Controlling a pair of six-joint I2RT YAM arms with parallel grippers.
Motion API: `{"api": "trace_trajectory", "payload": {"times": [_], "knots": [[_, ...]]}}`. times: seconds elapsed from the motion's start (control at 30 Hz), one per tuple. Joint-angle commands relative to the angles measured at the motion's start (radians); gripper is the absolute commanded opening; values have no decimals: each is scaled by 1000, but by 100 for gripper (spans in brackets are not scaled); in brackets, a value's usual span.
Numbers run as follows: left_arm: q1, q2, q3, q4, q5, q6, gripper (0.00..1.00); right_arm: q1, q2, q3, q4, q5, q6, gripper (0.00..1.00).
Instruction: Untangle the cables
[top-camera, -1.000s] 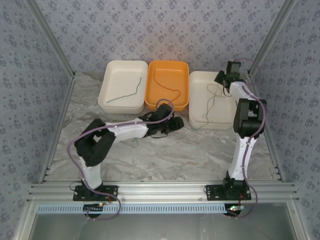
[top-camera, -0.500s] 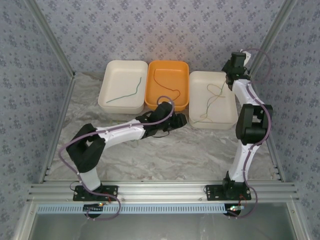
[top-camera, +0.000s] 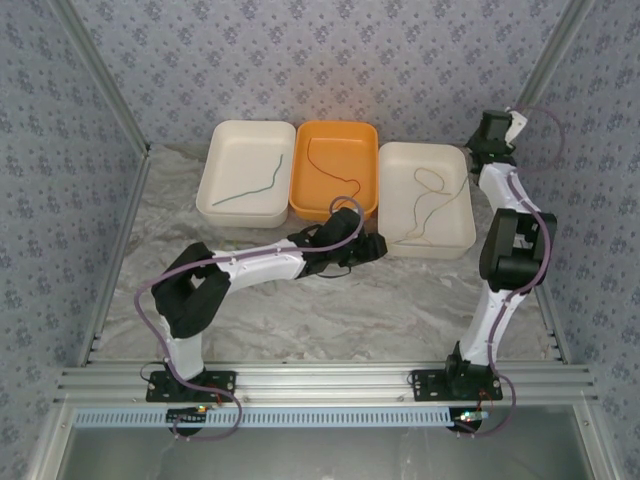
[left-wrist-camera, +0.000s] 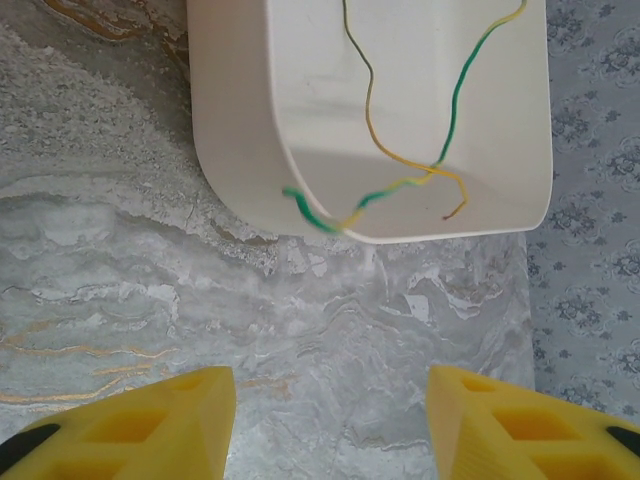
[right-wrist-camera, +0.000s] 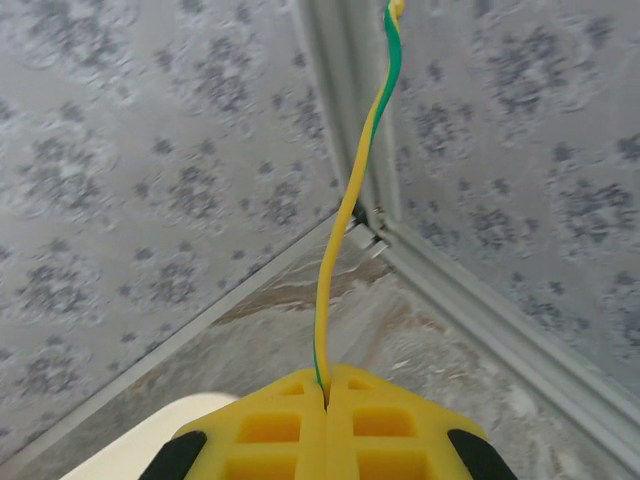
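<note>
Since a second ago the right gripper (right-wrist-camera: 327, 385) has been climbing and backing toward the enclosure corner (right-wrist-camera: 370, 225). The left gripper (left-wrist-camera: 330, 400) has been pushing right, stopping just short of the right white tray (left-wrist-camera: 240, 150).

The yellow-green cable (left-wrist-camera: 455, 100) is lying looped in that tray. Its striped end is draping over the near rim, and it's crossing a thinner yellow wire (left-wrist-camera: 372, 125) close to that rim.

The right gripper's fingers are pressing together, pinching a stretch of the same cable. The left gripper is hanging spread, holding nothing.

The dark green cable (top-camera: 250, 185) is sitting in the left white tray (top-camera: 212, 175) and the dark red cable (top-camera: 330, 165) in the orange tray (top-camera: 298, 180), both unchanged.
</note>
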Motion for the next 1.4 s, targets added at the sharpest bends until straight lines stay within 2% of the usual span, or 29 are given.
{"api": "trace_trajectory", "payload": {"times": [0.0, 0.37, 0.53, 0.67, 0.77, 0.87, 1.0, 1.23, 1.37], "knots": [[-3, -21, -8, 25, 11, -7, 54, 5, -56, 50, -14, 22, 22, 0], [-5, -11, -3, 31, 11, -6, 52, 36, -101, 51, 17, 123, -82, 0], [-6, 56, 77, 17, 12, 8, 50, 73, -100, 14, 48, 139, -135, 0], [4, 143, 154, -27, -1, 24, 44, 86, -96, -12, 65, 137, -144, 0], [16, 188, 184, -27, 3, 21, 42, 92, -100, -26, 65, 113, -147, 0], [16, 200, 198, -21, -26, 28, 43, 102, -109, -45, 75, 30, -181, 0], [17, 245, 257, -42, -29, 40, 43, 152, -124, -94, 78, -65, -309, 0], [28, 278, 282, -35, -30, 41, 42, 207, -79, -106, -105, -118, -482, 0], [31, 279, 288, -39, -28, 49, 41, 210, 29, 5, -266, -150, -532, 0]]}}
